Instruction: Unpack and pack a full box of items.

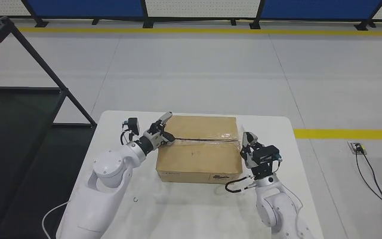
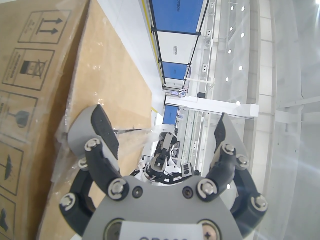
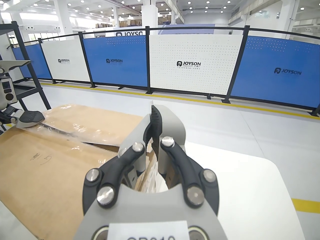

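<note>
- The box (image 1: 197,149) sits in the middle of the table (image 1: 119,203), flaps down, with one arm at each end of it.
- The tape (image 3: 75,131) lies crinkled along the top seam. That seam runs left to right, straight from one gripper to the other.
- The right gripper (image 3: 154,118) is at the right end of the box with its fingers clenched together. A thin pale sliver pokes out between them, which I read as the loose end of the tape, though the pinch itself is hard to see.
- From the left wrist view, a clear strip lifts off the box top and stretches towards that far gripper, which supports the reading.
- The left gripper (image 2: 162,131) is at the left end of the seam, jaws spread wide and holding nothing. One finger pad (image 2: 103,128) rests on the taped box top.
- Beside the right gripper the seam already gapes a little, with a dark slit between the flaps.
- What matters now is the line of the tape: it leads away from the right gripper to the left, along the seam.
- So the right arm is the one placed to peel, and my guess is it peels back along that line.
- The risk is that the thin film tears or slips out of the pinch.
</note>
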You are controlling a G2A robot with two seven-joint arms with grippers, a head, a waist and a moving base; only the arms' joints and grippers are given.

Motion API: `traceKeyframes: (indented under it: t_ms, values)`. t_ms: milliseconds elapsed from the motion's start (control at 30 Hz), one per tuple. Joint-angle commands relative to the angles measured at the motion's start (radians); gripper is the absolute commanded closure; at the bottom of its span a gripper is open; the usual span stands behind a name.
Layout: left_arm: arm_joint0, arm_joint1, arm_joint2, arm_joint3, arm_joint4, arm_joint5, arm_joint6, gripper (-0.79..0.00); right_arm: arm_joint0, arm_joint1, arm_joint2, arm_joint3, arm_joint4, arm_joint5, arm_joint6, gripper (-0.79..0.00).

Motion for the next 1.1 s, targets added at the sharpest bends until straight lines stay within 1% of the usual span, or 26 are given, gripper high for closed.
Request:
traceKeyframes:
  t_ms: [0, 233, 900, 1033, 1067]
  values:
    - [0.001, 0.000, -0.001, -0.002, 0.001, 0.001, 0.000, -0.785, 0.003, 0.000, 0.001, 0.012, 0.003, -0.003, -0.005, 0.000]
    - [0.007, -0.001, -0.005, -0.009, 0.007, 0.005, 0.001, -0.785, 0.004, 0.001, 0.005, 0.041, 0.019, -0.012, -0.024, 0.000]
    - [0.008, -0.006, -0.004, -0.011, 0.019, 0.010, -0.004, -0.785, 0.009, 0.002, 0.007, 0.089, 0.059, -0.020, -0.015, 0.000]
    - [0.009, -0.007, -0.005, -0.011, 0.021, 0.011, -0.004, -0.785, 0.010, 0.002, 0.003, 0.088, 0.063, -0.016, -0.002, -0.065]
    - [0.009, -0.007, -0.005, -0.011, 0.021, 0.010, -0.004, -0.785, 0.010, 0.002, 0.003, 0.088, 0.065, -0.015, 0.000, -0.099]
